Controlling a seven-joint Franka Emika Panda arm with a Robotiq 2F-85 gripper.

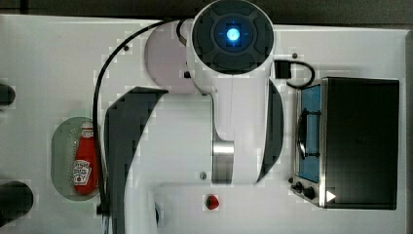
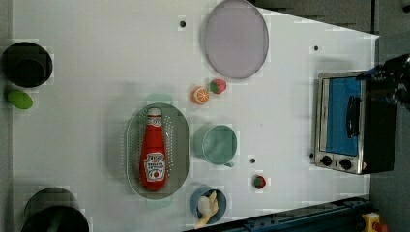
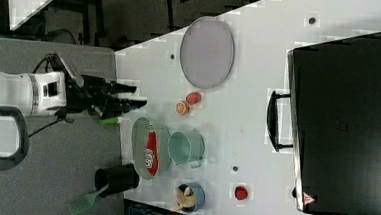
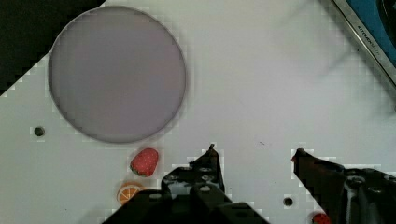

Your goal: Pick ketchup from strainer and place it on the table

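Observation:
The ketchup (image 2: 153, 152), a red squeeze bottle with a white label, lies lengthwise in the pale green strainer (image 2: 179, 150) on the white table (image 2: 96, 72). The top view shows the ketchup (image 1: 85, 161) in the strainer (image 1: 63, 156) at the top view's left, beside the arm. My gripper (image 3: 135, 96) reaches in from the right view's left, raised and apart from the ketchup (image 3: 150, 152) and the strainer (image 3: 138, 144). In the wrist view the gripper (image 4: 255, 150) is open over bare table, nothing between its black fingers (image 4: 212, 161).
A green cup (image 2: 217, 144) stands next to the strainer. A grey-lilac plate (image 2: 236, 38), a strawberry (image 2: 218, 86), an orange slice (image 2: 200, 95), a second strawberry (image 2: 259, 181) and a blue bowl (image 2: 208, 203) lie around. A toaster oven (image 2: 345, 121) sits at the left view's right.

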